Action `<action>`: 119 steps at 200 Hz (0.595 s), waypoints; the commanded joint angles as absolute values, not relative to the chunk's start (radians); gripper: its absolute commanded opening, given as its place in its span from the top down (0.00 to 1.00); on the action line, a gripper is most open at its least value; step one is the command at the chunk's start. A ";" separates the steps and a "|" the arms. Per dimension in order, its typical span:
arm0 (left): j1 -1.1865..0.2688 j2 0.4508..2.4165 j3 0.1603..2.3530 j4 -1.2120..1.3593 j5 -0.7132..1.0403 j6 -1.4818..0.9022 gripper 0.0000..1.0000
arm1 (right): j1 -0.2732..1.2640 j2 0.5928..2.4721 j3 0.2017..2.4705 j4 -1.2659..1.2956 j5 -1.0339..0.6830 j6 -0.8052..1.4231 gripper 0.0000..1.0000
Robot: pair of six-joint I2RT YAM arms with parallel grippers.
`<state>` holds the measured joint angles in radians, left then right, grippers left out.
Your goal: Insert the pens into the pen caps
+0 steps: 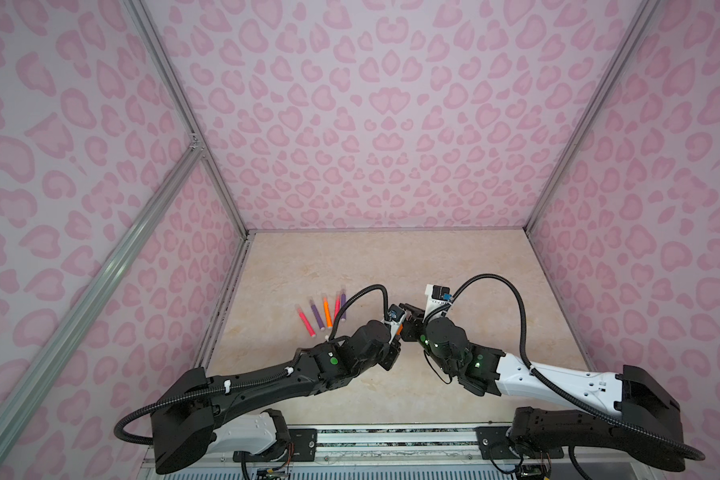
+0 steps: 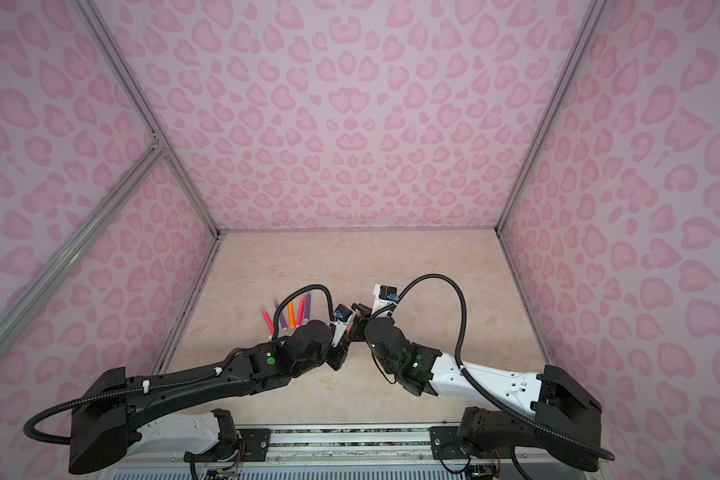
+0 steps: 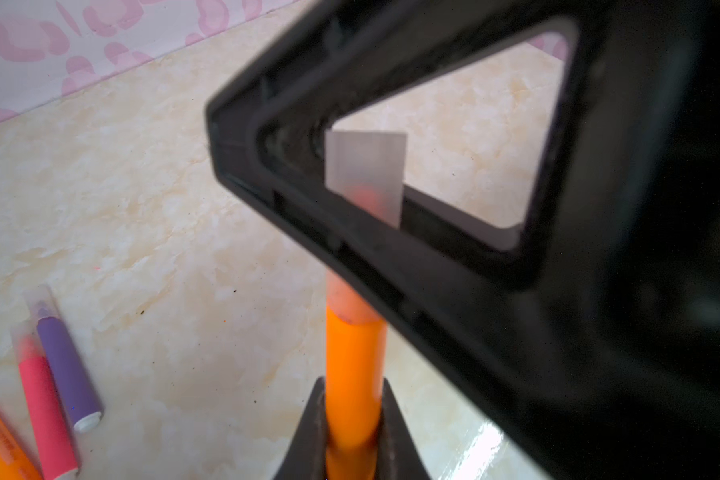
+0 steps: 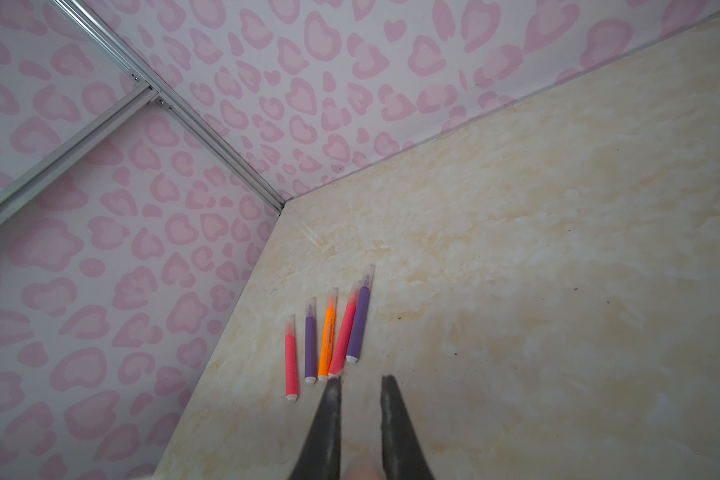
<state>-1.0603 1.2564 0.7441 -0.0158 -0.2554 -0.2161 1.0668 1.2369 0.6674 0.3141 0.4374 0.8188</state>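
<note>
Left pincer (image 3: 352, 399) is clamped tight on the barrel of an orange pen (image 3: 354, 353). From the left wrist camera I see the pen running straight out from between the two fingers, with its tip end sitting inside a clear cap (image 3: 366, 166).

Right pincer (image 4: 361, 384) meets it there. One of its black fingers (image 3: 391, 257) crosses in front of the joint between pen and cap, and the far part of the cap shows through that finger's triangular opening. From the right wrist camera I see two dark fingers standing only narrowly apart, with a pale blur low between them. I read this pincer as closed down on the cap.

In both top views the two pincers come together nose to nose above the middle of the beige tabletop (image 1: 474, 270), and a sliver of orange shows between them.

Five more pens lie fanned out side by side on the table, off to the left pincer's outer side, near it but not touching:
- pink pen (image 4: 291, 365)
- purple pen (image 4: 310, 345)
- second orange pen (image 4: 327, 336)
- second pink pen (image 4: 344, 332)
- second purple pen (image 4: 360, 320)

Each has a clear cap on the end that points toward the back wall. The last two lie against each other.
</note>
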 commanded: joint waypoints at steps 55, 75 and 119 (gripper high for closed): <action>-0.942 1.183 0.688 0.183 -0.239 -0.339 0.96 | 1.121 1.262 0.580 0.337 0.351 0.854 1.00; -0.933 1.168 0.674 0.222 -0.205 -0.341 0.96 | 1.122 1.237 0.552 0.370 0.345 0.847 1.00; -0.911 1.139 0.634 0.300 -0.073 -0.346 0.96 | 1.115 1.177 0.524 0.384 0.325 0.817 1.00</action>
